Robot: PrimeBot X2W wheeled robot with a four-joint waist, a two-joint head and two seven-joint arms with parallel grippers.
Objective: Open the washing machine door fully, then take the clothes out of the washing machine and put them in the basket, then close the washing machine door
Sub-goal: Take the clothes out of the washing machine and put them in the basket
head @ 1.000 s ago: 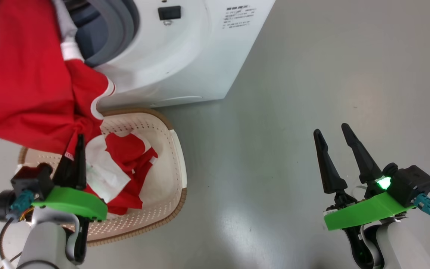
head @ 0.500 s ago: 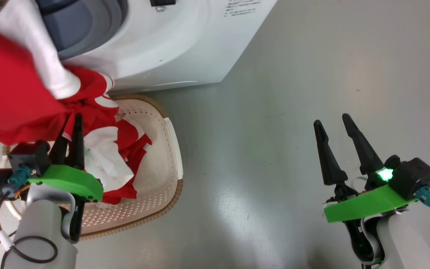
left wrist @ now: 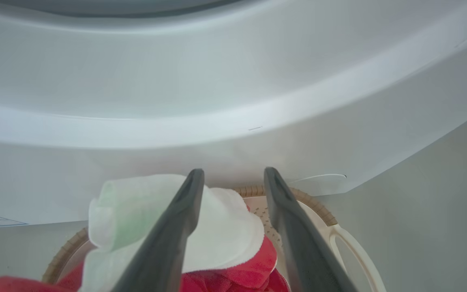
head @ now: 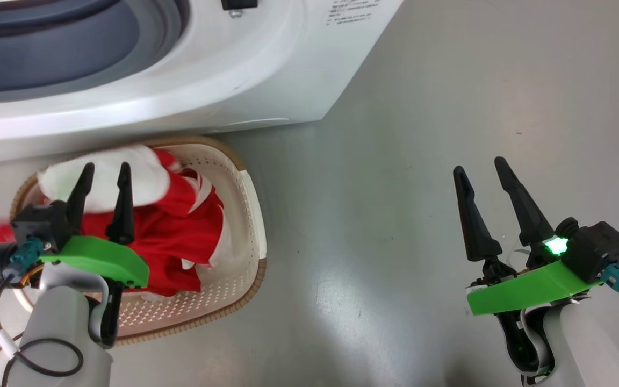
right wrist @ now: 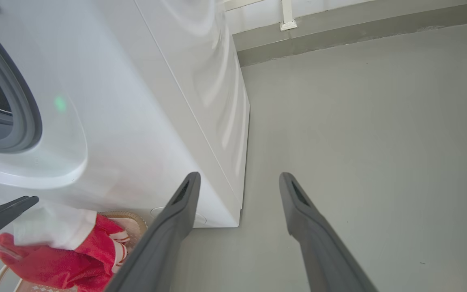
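The clothes [head: 175,236], which a second ago hung from the drum mouth in the pinch of the left gripper [head: 107,167], now lie heaped in the basket [head: 258,226], a white piece on top of the red. The left gripper stands above the heap, fingers parted, holding nothing. The right gripper [head: 478,165], likewise parted and empty, is well apart over the grey floor [head: 395,161]. Just beyond the basket's far rim rises the washing machine [head: 223,70], its grey gasket [head: 162,21] exposed.
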